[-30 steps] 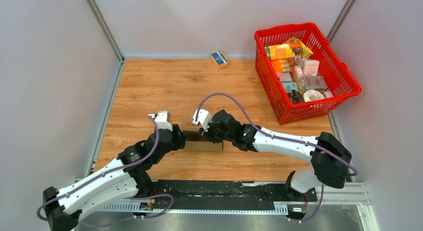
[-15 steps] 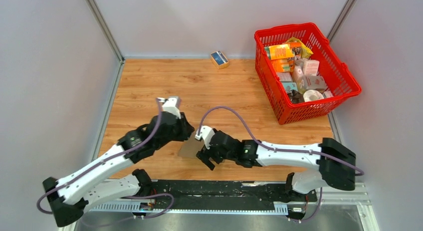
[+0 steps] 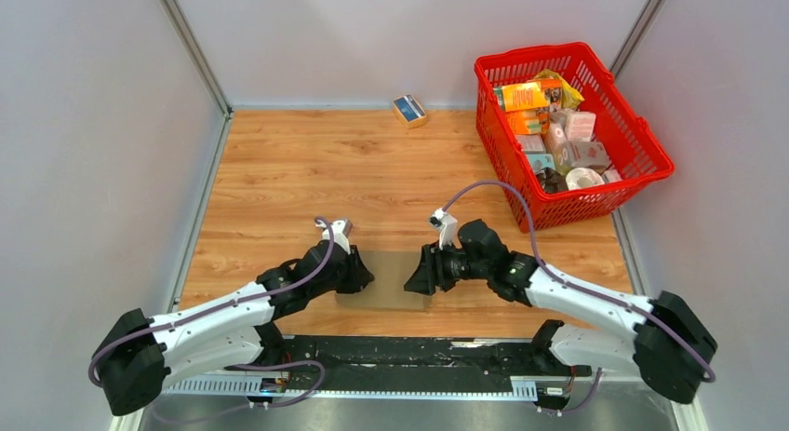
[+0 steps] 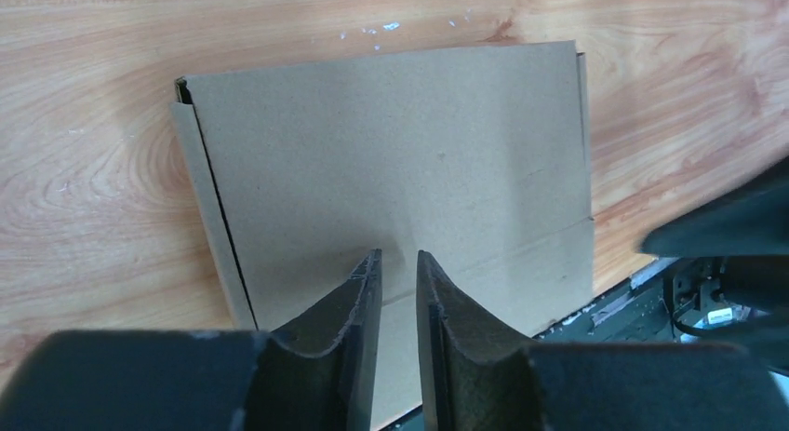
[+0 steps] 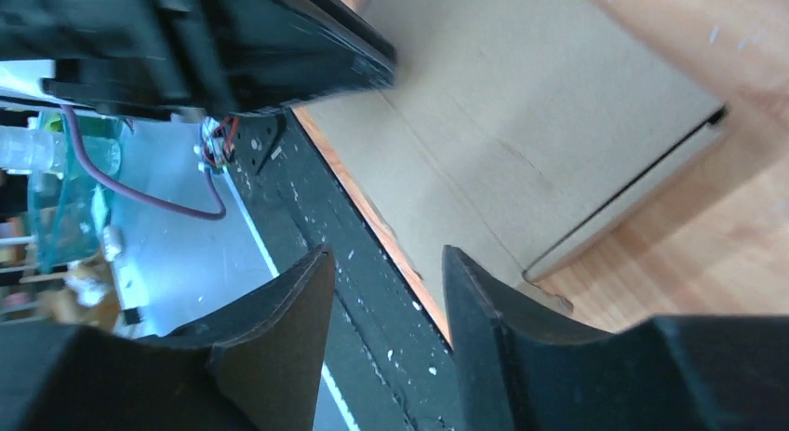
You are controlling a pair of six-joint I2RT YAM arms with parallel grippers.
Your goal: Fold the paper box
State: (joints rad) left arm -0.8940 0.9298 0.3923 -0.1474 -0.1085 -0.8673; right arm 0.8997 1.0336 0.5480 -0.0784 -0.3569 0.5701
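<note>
Surface: a wooden table [image 3: 279, 170] with plain grey walls on three sides and a black rail [image 3: 400, 352] along its near edge
Paper box: the paper box [image 3: 386, 284] lies flat on the wood between the two grippers, a closed brown slab with one thin side seam showing in both wrist views
Left gripper: the left gripper [image 4: 397, 256] is low over the box's left end, pointing across the cardboard toward the other hand; its fingers [image 4: 358, 301] are parted by only a thin slit, with nothing in it
Contact, left: whether those tips touch the cardboard cannot be told
Right gripper: the right gripper [image 5: 386, 254] is at the box's right end, facing the left one; its fingers stand clearly apart and hold nothing
Box from the right hand: ahead of the fingertips and a little beyond them, its near edge running along the rail
Red basket: a red basket [image 3: 651, 156] full of colourful packages is well behind and outward of the right gripper
Small box: a small blue-and-tan box [image 3: 409, 109] lies far ahead of both hands, against the back wall
</note>
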